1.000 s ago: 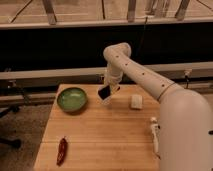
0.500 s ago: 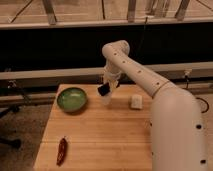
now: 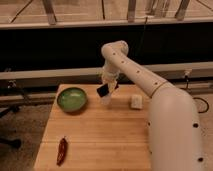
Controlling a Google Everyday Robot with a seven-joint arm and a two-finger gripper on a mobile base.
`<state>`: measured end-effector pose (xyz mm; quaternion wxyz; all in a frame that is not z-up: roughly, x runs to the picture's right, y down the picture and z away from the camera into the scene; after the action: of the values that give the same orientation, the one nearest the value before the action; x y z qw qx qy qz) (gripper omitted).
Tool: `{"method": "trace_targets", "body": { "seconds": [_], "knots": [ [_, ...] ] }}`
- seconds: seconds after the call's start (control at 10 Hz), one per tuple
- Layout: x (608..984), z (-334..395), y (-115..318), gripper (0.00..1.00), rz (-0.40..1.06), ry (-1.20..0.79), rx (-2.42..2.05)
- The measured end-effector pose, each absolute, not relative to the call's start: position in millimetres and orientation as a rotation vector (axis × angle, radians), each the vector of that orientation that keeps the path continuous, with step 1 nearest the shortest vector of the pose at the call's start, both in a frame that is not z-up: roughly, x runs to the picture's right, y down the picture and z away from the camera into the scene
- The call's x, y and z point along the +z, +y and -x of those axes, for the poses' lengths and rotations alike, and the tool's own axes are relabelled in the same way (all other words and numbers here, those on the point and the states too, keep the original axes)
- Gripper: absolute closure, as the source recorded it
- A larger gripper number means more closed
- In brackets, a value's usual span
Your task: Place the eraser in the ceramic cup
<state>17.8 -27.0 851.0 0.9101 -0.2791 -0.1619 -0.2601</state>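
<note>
Claw (image 3: 107,86) first: it hangs over the far edge of the surface (image 3: 100,140), about halfway along that edge. It points down. It is empty, with a small black fingertip, tilted, and the fingers open. The claw is up in the air and does not touch the wood.

Just under the claw stands the ceramic cup (image 3: 106,100), small and white. It sits near the far edge, between the green bowl (image 3: 72,99) and the whitish block (image 3: 135,102). I think the arm holds the open claw right there because the cup is the place the eraser must go into. The black fingertip looks about as wide as the cup. If it comes down a bit to one side, it might sit on the rim or tip the cup over.

The bowl is near the far left corner. The whitish block lies to the right of the cup, apart from it. A red chili pepper (image 3: 62,150) lies near the near left corner, well away from the rest.

Counting now: no eraser in sight, one cup, one bowl, one whitish block, one pepper. One arm and one claw too.
</note>
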Motion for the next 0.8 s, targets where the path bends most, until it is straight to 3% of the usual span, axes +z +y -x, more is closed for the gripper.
{"method": "trace_targets", "body": {
  "seconds": [0.8],
  "knots": [
    [855,-14,-12,0.20,0.568,-0.349,-0.519]
  ]
}}
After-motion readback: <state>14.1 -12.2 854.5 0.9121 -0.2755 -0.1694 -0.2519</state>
